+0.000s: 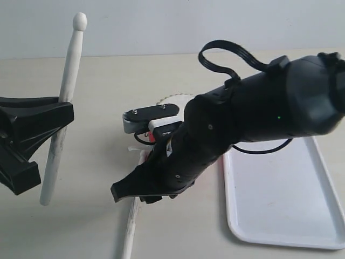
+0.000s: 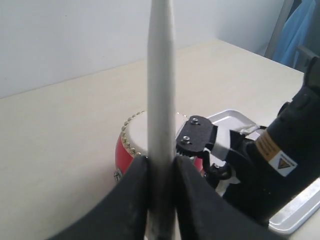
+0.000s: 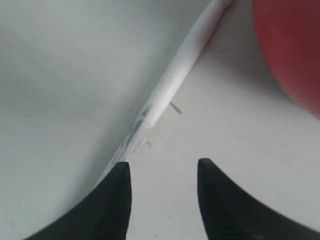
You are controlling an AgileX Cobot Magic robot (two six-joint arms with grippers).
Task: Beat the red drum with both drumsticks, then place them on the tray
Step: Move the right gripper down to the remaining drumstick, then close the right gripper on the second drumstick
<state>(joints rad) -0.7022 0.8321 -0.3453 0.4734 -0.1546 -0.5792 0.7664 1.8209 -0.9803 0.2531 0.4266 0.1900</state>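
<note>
Nearest the front edge: loose drumstick (image 1: 129, 229) lying flat on the table (image 1: 81, 232), white with grey scuffs along the shaft, running back toward the drum. It lies off the tray, well to one side of it

Right gripper (image 3: 162, 172) low over that stick, nose tilted down. Jaws wide apart, nothing between them. The stick passes just beside one fingertip (image 3: 117, 185); cannot tell whether they touch

Beside the right arm, on its outer side: white tray (image 1: 280, 210), low rim, rounded corners, flat on the table. The arm's bulk covers its far corner in the exterior view

Left side: left gripper (image 2: 160, 162) clamped on the held drumstick (image 1: 67, 81), fingers (image 2: 132, 200) pressed against both sides of the shaft. Stick near upright, leaning a little, rounded tip uppermost

Farther back: red drum (image 2: 122, 152) standing on the table, cream skin up, ring of studs round the rim. Mostly hidden behind the right arm in the exterior view; the left wrist view shows it near the tray's corner, beyond the held stick

Behind everything: pale wall (image 1: 161, 27)
</note>
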